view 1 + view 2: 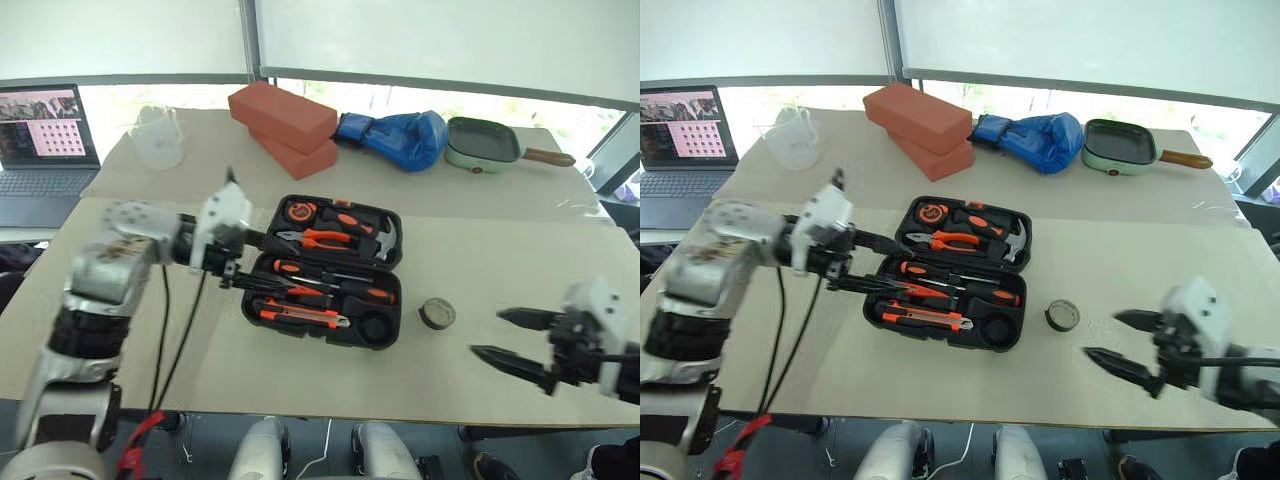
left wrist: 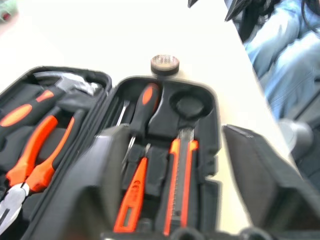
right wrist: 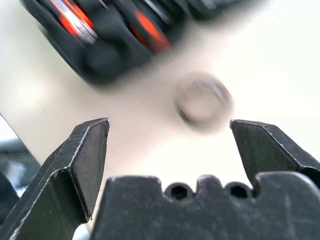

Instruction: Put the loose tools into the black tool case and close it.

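The black tool case (image 1: 322,272) lies open on the desk (image 1: 300,375), its long axis across the robot's front, screwdrivers and utility knife (image 1: 300,316) seated lengthwise in the near half. The left end effector (image 1: 248,262), fingers spread and empty, reaches rightward over the case's left edge. The right end effector (image 1: 512,340), also spread and empty, points left toward the small tape roll (image 1: 437,313) lying flat just right of the case.

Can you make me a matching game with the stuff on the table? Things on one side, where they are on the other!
Things:
1. small black tape roll
2. orange-and-black utility knife
3. two red bricks
4. green square pan with a brown handle

Places:
A. stacked at the far side of the table
B. lying inside the open black plastic tool case
C. far right of the table, beside the blue boxing glove
D. on the bare table, just right of the case

Pairs: 1-D, 2-B, 3-A, 4-C
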`<action>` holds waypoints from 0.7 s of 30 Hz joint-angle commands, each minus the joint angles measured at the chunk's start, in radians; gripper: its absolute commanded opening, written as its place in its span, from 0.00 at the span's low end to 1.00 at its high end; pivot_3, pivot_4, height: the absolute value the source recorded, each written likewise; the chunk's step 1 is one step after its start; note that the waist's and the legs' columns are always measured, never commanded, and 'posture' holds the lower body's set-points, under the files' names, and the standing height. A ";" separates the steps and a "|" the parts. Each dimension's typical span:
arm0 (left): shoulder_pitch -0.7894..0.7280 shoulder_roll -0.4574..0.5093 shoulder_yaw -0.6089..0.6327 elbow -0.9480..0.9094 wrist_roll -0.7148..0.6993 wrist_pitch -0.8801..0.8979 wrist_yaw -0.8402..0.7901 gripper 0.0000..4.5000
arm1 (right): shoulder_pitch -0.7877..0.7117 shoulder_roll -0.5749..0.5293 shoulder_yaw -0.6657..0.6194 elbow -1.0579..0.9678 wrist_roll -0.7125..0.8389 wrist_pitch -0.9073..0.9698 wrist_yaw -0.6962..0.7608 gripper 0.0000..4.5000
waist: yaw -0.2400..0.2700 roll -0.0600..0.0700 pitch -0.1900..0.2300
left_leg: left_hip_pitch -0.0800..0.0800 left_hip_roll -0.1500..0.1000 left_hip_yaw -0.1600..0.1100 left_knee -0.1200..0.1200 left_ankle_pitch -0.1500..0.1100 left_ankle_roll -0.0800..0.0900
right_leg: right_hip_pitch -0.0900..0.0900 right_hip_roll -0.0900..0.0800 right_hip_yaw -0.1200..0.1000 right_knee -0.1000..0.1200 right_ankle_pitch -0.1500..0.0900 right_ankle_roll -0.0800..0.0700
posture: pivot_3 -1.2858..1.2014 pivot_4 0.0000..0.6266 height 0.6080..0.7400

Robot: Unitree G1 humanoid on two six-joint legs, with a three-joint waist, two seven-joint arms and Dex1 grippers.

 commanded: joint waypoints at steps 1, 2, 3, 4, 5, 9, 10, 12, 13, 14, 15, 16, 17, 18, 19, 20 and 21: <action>0.038 0.046 0.049 -0.104 -0.077 0.046 0.021 0.98 | -0.099 -0.047 0.073 0.080 -0.061 -0.073 0.055 1.00 | -0.002 0.000 0.000 | 0.000 0.000 0.000 0.000 0.000 0.000 | 0.000 0.000 0.000 0.000 0.000 0.000 | 0.52 0.24 0.99; 0.050 0.056 0.053 -0.120 -0.089 0.054 0.027 0.98 | -0.136 -0.051 0.110 0.098 -0.070 -0.075 0.056 1.00 | -0.005 0.000 0.000 | 0.001 0.000 0.001 0.000 0.000 0.000 | 0.000 0.000 0.000 0.000 0.000 0.000 | 0.52 0.24 0.99; 0.062 0.063 0.056 -0.138 -0.100 0.063 0.036 0.98 | -0.182 -0.050 0.153 0.112 -0.075 -0.072 0.054 1.00 | -0.006 0.000 0.000 | 0.001 0.000 0.001 0.000 0.000 0.000 | 0.000 0.000 0.001 0.000 0.000 0.000 | 0.52 0.24 0.99; 0.075 0.069 0.060 -0.158 -0.111 0.071 0.048 0.98 | -0.232 -0.046 0.207 0.124 -0.087 -0.073 0.049 1.00 | -0.007 0.000 0.001 | 0.001 0.000 0.001 0.000 0.000 0.000 | 0.000 0.000 0.001 0.000 0.000 0.000 | 0.52 0.24 0.99; 0.085 0.074 0.062 -0.177 -0.120 0.077 0.058 0.98 | -0.274 -0.041 0.256 0.134 -0.104 -0.075 0.045 1.00 | -0.007 0.000 0.001 | 0.001 0.000 0.001 0.000 0.000 0.000 | 0.000 0.001 0.001 0.000 0.000 -0.001 | 0.52 0.24 0.99; 0.113 0.079 0.072 -0.232 -0.134 0.084 0.122 0.98 | -0.410 -0.013 0.438 0.181 -0.199 -0.099 0.027 1.00 | -0.005 0.000 0.001 | 0.000 0.000 0.001 -0.001 0.000 0.000 | -0.002 0.000 0.001 0.000 0.000 -0.001 | 0.52 0.24 0.99; 0.118 0.078 0.078 -0.241 -0.146 0.089 0.132 0.98 | -0.447 0.005 0.481 0.199 -0.223 -0.100 0.015 1.00 | -0.003 0.000 0.001 | 0.000 -0.001 0.001 -0.001 0.000 0.000 | -0.001 0.000 0.001 0.000 0.000 -0.001 | 0.52 0.24 0.99; 0.127 0.081 0.083 -0.260 -0.163 0.092 0.148 0.98 | -0.511 0.045 0.548 0.236 -0.265 -0.099 -0.013 1.00 | -0.001 0.000 0.001 | 0.000 -0.001 0.001 -0.001 0.000 0.000 | -0.001 0.000 0.001 0.000 0.000 -0.001 | 0.52 0.24 0.99; 0.131 0.084 0.081 -0.269 -0.168 0.093 0.154 0.98 | -0.531 0.062 0.577 0.246 -0.284 -0.104 -0.018 1.00 | -0.001 0.000 0.001 | 0.000 -0.001 0.002 0.000 0.000 0.000 | -0.002 0.000 0.001 0.000 0.000 -0.001 | 0.52 0.24 0.99; 0.133 0.088 0.079 -0.277 -0.173 0.093 0.161 0.98 | -0.543 0.073 0.599 0.251 -0.298 -0.109 -0.015 1.00 | 0.001 0.000 0.001 | -0.001 -0.001 0.002 0.000 0.000 0.000 | -0.002 0.000 0.001 0.000 0.000 -0.001 | 0.52 0.24 0.99; 0.133 0.088 0.077 -0.282 -0.178 0.092 0.170 0.98 | -0.552 0.084 0.620 0.252 -0.312 -0.111 -0.015 1.00 | 0.002 0.001 0.001 | -0.001 -0.001 0.002 0.000 0.000 0.000 | -0.002 0.000 0.001 0.000 0.000 -0.001 | 0.52 0.24 0.99; 0.131 0.087 0.074 -0.284 -0.180 0.092 0.178 0.98 | -0.558 0.093 0.636 0.254 -0.323 -0.113 -0.017 1.00 | 0.004 0.001 0.001 | -0.001 -0.001 0.002 0.000 0.000 0.000 | -0.002 0.000 0.001 0.000 0.000 -0.001 | 0.52 0.24 0.99; 0.127 0.085 0.071 -0.284 -0.181 0.093 0.187 0.98 | -0.564 0.103 0.649 0.253 -0.329 -0.110 -0.019 1.00 | 0.004 0.001 0.001 | -0.001 -0.001 0.002 0.000 0.000 0.000 | -0.002 0.000 0.001 0.000 0.000 -0.001 | 0.52 0.24 0.99; 0.124 0.085 0.068 -0.282 -0.183 0.093 0.194 0.98 | -0.567 0.111 0.657 0.251 -0.333 -0.102 -0.023 1.00 | 0.004 0.001 0.001 | -0.001 -0.001 0.002 -0.001 0.000 0.000 | -0.002 0.000 0.001 0.000 0.000 -0.001 | 0.52 0.24 0.99; 0.119 0.086 0.063 -0.278 -0.183 0.094 0.199 0.99 | -0.571 0.119 0.665 0.250 -0.337 -0.096 -0.028 0.94 | 0.003 0.001 0.001 | -0.001 -0.001 0.002 -0.001 0.000 0.000 | -0.002 0.000 0.001 0.000 0.000 -0.001 | 0.52 0.24 0.99; 0.115 0.088 0.059 -0.274 -0.182 0.091 0.202 1.00 | -0.572 0.128 0.677 0.249 -0.345 -0.085 -0.035 0.88 | 0.003 0.001 0.001 | -0.001 -0.001 0.002 -0.001 0.000 0.000 | -0.002 0.000 0.001 0.000 0.000 -0.001 | 0.52 0.24 0.99; 0.112 0.090 0.056 -0.271 -0.181 0.089 0.203 1.00 | -0.572 0.134 0.685 0.249 -0.350 -0.077 -0.040 0.84 | 0.003 0.001 0.001 | -0.001 -0.001 0.002 -0.001 0.000 0.000 | -0.002 0.000 0.001 0.000 0.000 -0.001 | 0.52 0.24 0.99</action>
